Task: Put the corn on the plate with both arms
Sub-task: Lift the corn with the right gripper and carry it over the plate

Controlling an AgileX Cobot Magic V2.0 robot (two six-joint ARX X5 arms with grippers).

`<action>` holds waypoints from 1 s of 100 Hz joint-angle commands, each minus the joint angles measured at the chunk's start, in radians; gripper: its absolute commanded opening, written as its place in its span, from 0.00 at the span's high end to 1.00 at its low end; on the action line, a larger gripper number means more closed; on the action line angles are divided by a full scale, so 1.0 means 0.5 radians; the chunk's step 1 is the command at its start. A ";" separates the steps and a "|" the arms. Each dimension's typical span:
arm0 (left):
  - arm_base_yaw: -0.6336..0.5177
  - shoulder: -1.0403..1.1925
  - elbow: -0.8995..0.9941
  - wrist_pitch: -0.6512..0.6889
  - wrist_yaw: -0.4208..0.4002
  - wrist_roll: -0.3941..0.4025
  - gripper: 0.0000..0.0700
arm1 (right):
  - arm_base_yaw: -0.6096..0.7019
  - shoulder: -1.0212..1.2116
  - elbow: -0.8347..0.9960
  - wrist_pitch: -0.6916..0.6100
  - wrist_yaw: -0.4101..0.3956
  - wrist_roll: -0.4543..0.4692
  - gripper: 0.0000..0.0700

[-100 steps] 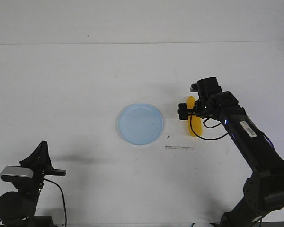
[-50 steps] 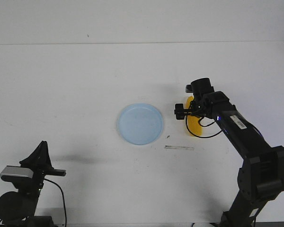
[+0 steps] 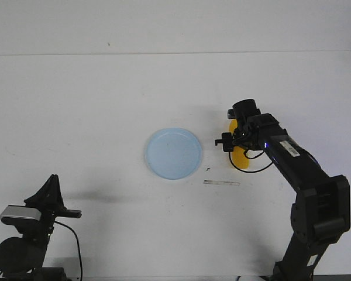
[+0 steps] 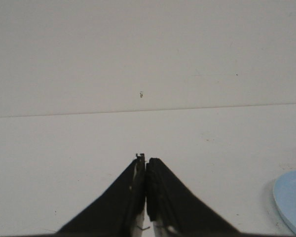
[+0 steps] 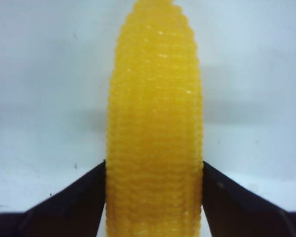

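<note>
The right claw (image 3: 238, 142) has its two fingers (image 5: 69, 202) at either side of the corn (image 5: 155, 128), and it is still closing on the cob; the wrist view shows the yellow body filling the gap between them with no space left. Over the last second this claw has come down and drawn in over the corn, and the arm behind it has folded more steeply; the cob (image 3: 238, 156) itself has barely shifted and appears to lie yet on the worktop (image 3: 105, 99), just to the right of the plate (image 3: 174, 153) and apart from its rim. That suggests the grasp is now being made and the lift and carry across to the plate are what remain.

The left claw (image 4: 146, 197) is held raised at the near left corner, well apart from the plate, its fingers shut together on nothing. Only an edge of the plate (image 4: 291, 202) shows in its wrist view. Since the task calls for both arms, this one likely has its part yet to do.

By count: one corn cob, one blue plate, which holds nothing, two arms with one claw each. There is also one thin grey strip (image 3: 221, 183) on the worktop near the plate, and a tiny dark speck (image 3: 207, 170) beside it.
</note>
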 commanded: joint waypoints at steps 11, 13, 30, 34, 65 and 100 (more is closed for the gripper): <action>0.002 -0.002 0.023 0.023 -0.005 -0.011 1.00 | 0.005 0.038 0.040 0.024 0.009 0.012 0.52; 0.002 -0.002 0.023 0.023 -0.005 -0.011 1.00 | 0.005 0.037 0.040 0.026 0.009 0.012 0.52; 0.002 -0.002 0.023 0.023 -0.005 -0.011 1.00 | 0.005 -0.011 0.060 0.022 0.010 -0.003 0.52; 0.002 -0.002 0.023 0.023 -0.005 -0.011 1.00 | 0.005 -0.034 0.069 0.025 0.010 -0.011 0.52; 0.002 -0.002 0.023 0.023 -0.005 -0.011 1.00 | 0.245 -0.172 0.139 0.188 0.007 -0.174 0.52; 0.002 -0.002 0.023 0.023 -0.005 -0.011 1.00 | 0.712 -0.148 0.139 0.306 -0.130 -0.277 0.52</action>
